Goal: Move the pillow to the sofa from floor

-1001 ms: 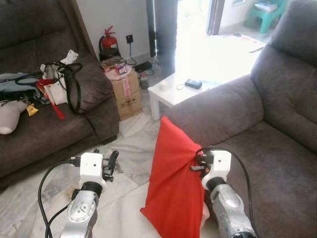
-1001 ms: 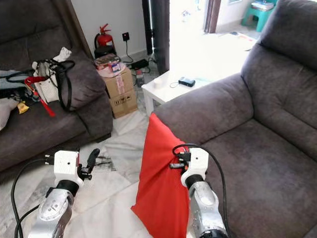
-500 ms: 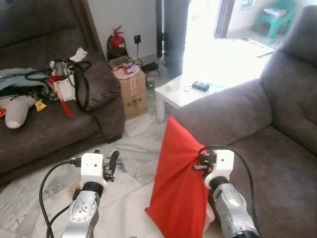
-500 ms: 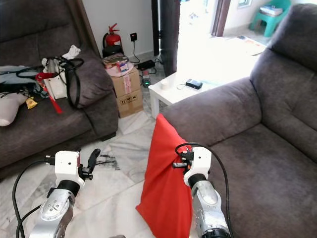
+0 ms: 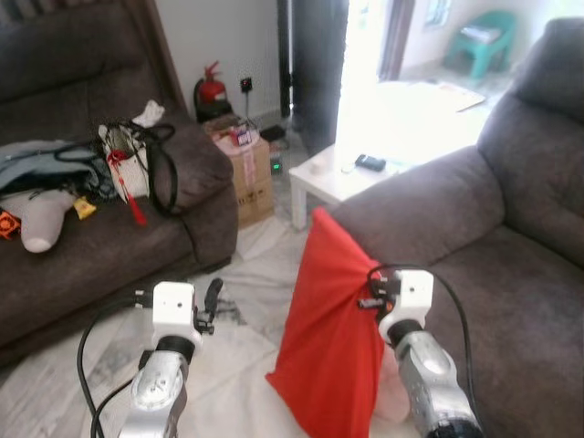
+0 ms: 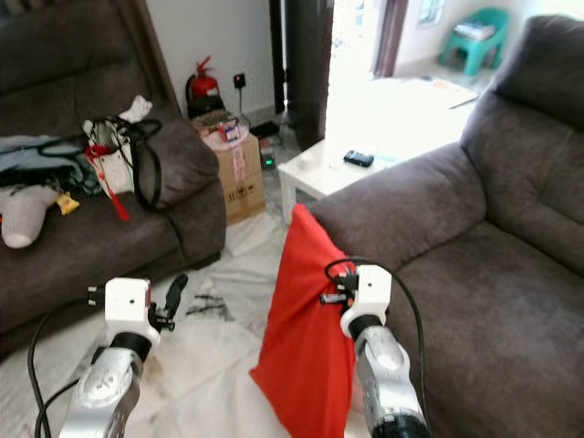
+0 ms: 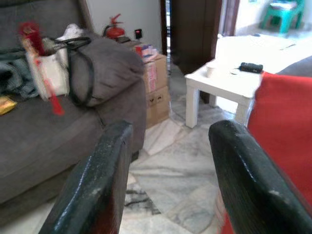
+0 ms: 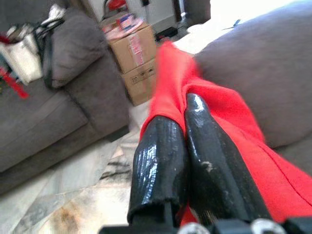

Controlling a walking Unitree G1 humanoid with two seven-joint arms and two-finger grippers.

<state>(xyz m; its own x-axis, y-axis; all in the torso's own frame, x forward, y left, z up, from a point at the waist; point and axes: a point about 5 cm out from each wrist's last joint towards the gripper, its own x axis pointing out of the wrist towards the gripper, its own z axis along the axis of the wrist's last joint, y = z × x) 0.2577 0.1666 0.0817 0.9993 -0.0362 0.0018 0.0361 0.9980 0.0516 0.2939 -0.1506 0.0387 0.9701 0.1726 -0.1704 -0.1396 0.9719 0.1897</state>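
pillow (image 5: 327, 347), red, hangs in the left eye view from the right gripper (image 5: 372, 294), bunched where the claw pinches its edge, its lower corner low near the marble floor (image 5: 233, 365); just beyond the claw rises the armrest of the grey sofa (image 5: 511, 274), whose seat lies to the claw's right; the left gripper (image 5: 212, 297) is held up well apart to the left, holding nothing; past it stands a second dark sofa (image 5: 100, 246) strewn with a bag (image 5: 137, 164) and other clutter, then a cardboard box (image 5: 248, 173), a fire extinguisher (image 5: 212, 89) and a white side table (image 5: 342, 173) carrying a small dark device (image 5: 370, 162)

right eye view gives the same scene; the pillow drapes from the right claw, clear of the sofa seat

left wrist view: the two black fingers (image 7: 100, 180) stand wide apart with bare floor between them; the pillow's red cloth shows beside one finger; box, table and cluttered sofa lie ahead

right wrist view: the fingers (image 8: 161, 161) are pressed together, red pillow cloth clamped between them and spilling beyond the tips; grey armrest just behind the cloth, box and dark sofa farther off
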